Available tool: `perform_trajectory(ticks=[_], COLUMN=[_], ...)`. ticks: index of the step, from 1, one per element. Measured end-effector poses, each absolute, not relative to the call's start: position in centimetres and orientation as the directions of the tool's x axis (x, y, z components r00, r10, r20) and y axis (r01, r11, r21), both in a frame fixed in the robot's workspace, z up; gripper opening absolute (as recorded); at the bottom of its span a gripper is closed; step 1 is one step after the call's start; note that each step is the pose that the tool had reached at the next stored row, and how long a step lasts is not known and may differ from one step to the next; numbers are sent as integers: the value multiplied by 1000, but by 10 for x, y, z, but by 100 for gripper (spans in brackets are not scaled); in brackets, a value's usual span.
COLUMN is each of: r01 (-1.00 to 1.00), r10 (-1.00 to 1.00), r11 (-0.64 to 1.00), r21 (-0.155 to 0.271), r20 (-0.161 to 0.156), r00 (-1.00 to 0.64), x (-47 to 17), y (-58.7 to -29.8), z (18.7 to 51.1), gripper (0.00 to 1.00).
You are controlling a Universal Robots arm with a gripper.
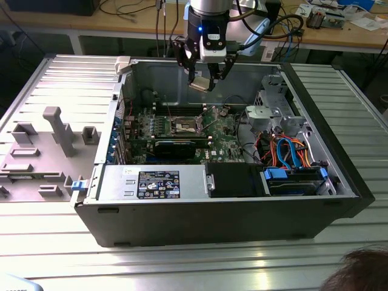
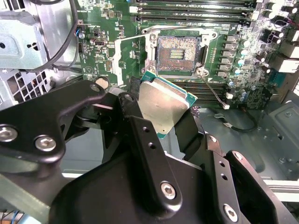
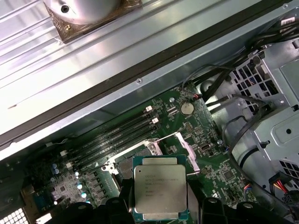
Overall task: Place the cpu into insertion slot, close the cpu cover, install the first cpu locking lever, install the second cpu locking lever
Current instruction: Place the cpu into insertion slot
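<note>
Silvery cpu [image 3: 159,191] sits clamped between my gripper's [image 2: 163,109] jaws, insertion slot [image 2: 179,53] well below them. Placement is in hand, I judge; seating needs square alignment.

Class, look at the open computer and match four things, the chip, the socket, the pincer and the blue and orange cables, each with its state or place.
1 chip
2 socket
3 pincer
4 cables

A bare, nothing seated in it
B closed on a flat square part
C held up in the air
D bundled at the exterior view's right

Pairs: 1-C, 2-A, 3-B, 4-D
</note>
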State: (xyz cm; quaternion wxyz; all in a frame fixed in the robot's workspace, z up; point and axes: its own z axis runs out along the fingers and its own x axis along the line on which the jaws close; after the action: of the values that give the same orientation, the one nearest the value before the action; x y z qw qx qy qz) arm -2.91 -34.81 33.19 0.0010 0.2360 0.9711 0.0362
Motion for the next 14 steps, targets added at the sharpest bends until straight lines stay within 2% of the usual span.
perform_trajectory(ticks=[14], r01=[471], r10=[472], r11=[879], r21=[71], r20=[15], r00=[-882], x=[-29], y=[-348], z=[332], gripper=[55])
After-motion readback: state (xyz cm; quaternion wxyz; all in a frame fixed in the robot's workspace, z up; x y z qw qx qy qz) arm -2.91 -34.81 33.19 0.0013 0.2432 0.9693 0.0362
